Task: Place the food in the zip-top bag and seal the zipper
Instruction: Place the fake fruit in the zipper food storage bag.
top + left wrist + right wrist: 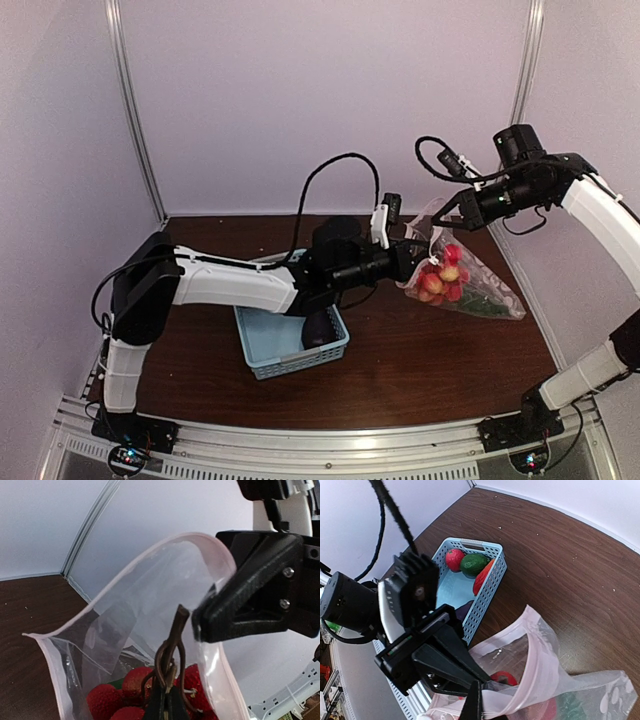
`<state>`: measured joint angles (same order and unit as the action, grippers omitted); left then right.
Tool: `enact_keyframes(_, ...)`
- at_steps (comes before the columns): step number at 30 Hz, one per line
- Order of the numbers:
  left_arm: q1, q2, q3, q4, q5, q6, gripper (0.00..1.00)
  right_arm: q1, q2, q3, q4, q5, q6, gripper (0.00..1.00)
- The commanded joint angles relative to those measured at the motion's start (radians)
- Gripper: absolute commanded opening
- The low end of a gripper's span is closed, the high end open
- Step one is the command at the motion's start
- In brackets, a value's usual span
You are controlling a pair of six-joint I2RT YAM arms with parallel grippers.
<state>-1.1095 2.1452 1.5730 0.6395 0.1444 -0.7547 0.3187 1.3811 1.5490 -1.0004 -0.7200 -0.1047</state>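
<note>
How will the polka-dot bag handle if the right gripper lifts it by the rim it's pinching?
Probably floppy: the zip-top bag sags and creases below the right gripper pinching its rim. Likely bottom-heavy, since the fruit cluster sits low inside, so it may swing. The thin film could slip from the pinch.

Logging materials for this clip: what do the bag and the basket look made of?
Bag: thin, soft clear plastic, glossy; it creases and the fruit shows through it. Basket: stiff light-blue plastic, probably moulded, fairly matte; its walls are a regular grid of holes.
</note>
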Motion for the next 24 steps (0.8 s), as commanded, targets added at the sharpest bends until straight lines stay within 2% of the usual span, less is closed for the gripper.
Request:
enact_keyframes(1,-0.002,0.069,0.162,-0.138,-0.039,-0.065,0.0,0.001,-0.016,-0.014,0.003,-0.111,-0.053,0.0)
enact_keyframes(3,0.009,0.123,0.287,-0.251,-0.052,-0.116,0.02,0.006,-0.035,-0.02,-0.01,-0.156,-0.071,0.0)
enact_keyframes(5,0.017,0.178,0.409,-0.323,-0.028,-0.12,0.17,0.009,-0.048,-0.005,-0.033,-0.179,-0.093,0.0)
enact_keyframes(7,0.017,0.203,0.503,-0.41,-0.027,-0.078,0.38,0.006,-0.06,0.015,-0.058,-0.17,-0.104,0.0)
enact_keyframes(8,0.017,0.188,0.512,-0.419,-0.017,-0.053,0.49,0.002,-0.068,0.021,-0.055,-0.156,-0.099,0.0)
enact_keyframes(9,0.018,0.164,0.499,-0.418,-0.008,-0.029,0.55,-0.004,-0.078,0.022,-0.042,-0.137,-0.086,0.0)
enact_keyframes(12,0.014,0.039,0.414,-0.418,0.01,0.046,0.68,-0.024,-0.094,0.002,0.0,-0.036,-0.065,0.0)
enact_keyframes(15,0.004,-0.1,0.327,-0.467,-0.027,0.11,0.75,-0.062,-0.071,-0.034,0.037,0.022,-0.058,0.0)
enact_keyframes(19,0.004,-0.218,0.267,-0.572,-0.053,0.131,0.78,-0.105,-0.028,-0.091,0.108,0.122,-0.038,0.0)
enact_keyframes(24,0.005,-0.308,0.207,-0.62,0.082,0.128,0.79,-0.128,-0.012,-0.13,0.175,0.175,-0.027,0.0)
